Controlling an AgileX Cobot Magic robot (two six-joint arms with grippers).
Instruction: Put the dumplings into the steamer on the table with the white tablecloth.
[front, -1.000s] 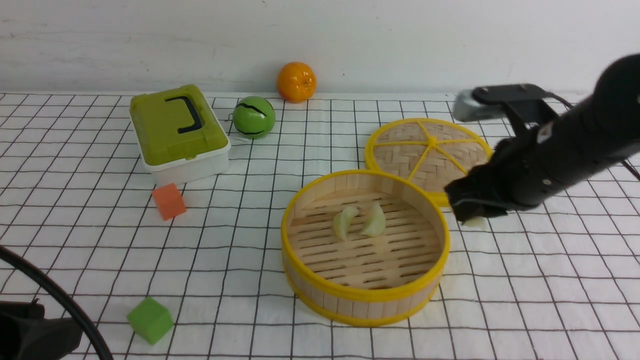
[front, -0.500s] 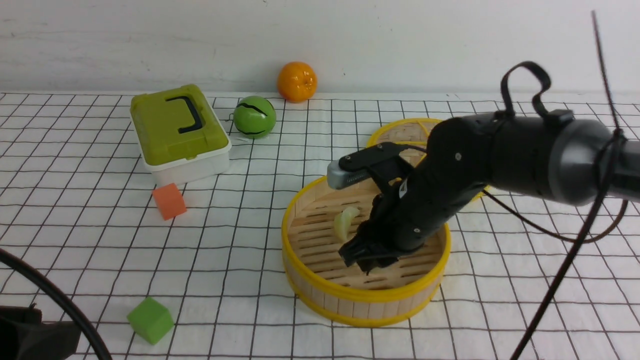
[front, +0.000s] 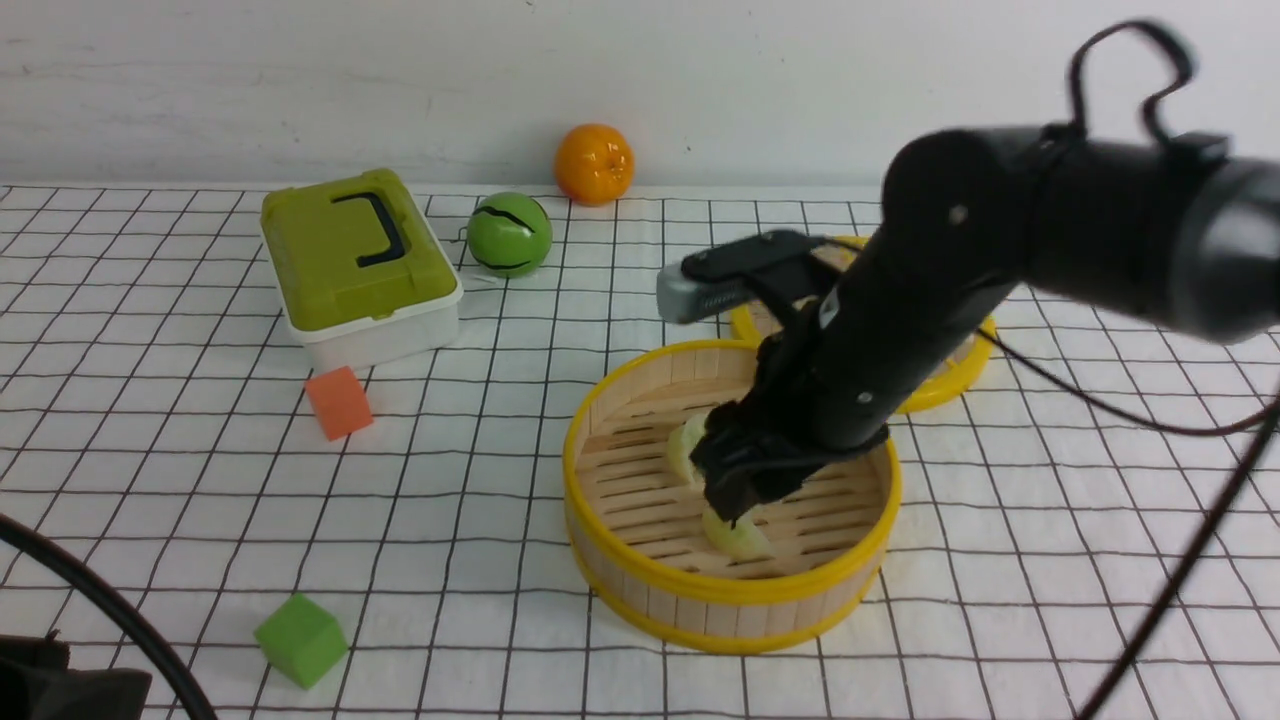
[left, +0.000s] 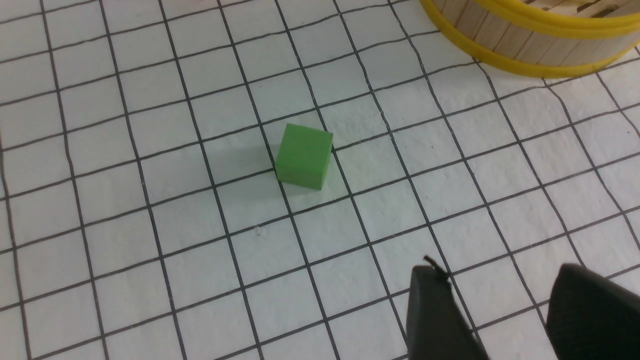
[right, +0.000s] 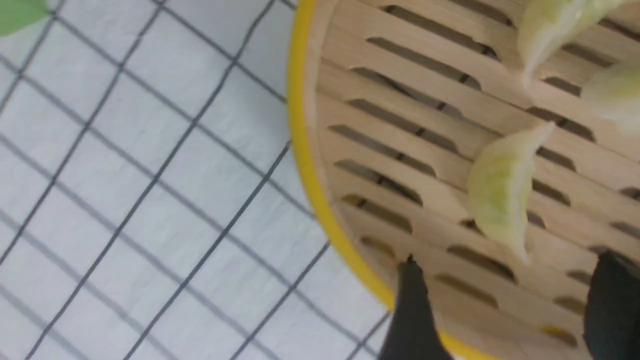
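The round bamboo steamer (front: 700, 592) stands on the white tablecloth (front: 480, 470) covering the table. My right gripper (front: 735, 502) hangs inside its rim, open, with nothing between the fingers. One dumpling (front: 738, 535) lies free on the slats just below the fingertips. A second dumpling (front: 684, 446) peeks out beside the wrist. The right wrist view shows my right gripper (right: 507, 260) over the steamer (right: 302, 150) floor and three dumplings (right: 500, 195) lying there. My left gripper (left: 497, 270) is open over bare cloth, near the front left.
The woven steamer lid (front: 935, 398) lies behind the steamer, mostly hidden by my right arm. A green lunch box (front: 355, 260), green ball (front: 508, 235) and orange (front: 593, 163) sit at the back. An orange cube (front: 338, 402) and green cube (front: 300, 640) lie left.
My right arm swung left from beside the steamer to over it, carrying a dumpling. Its jaws opened and the dumpling now lies on the slats. The left arm stayed put.
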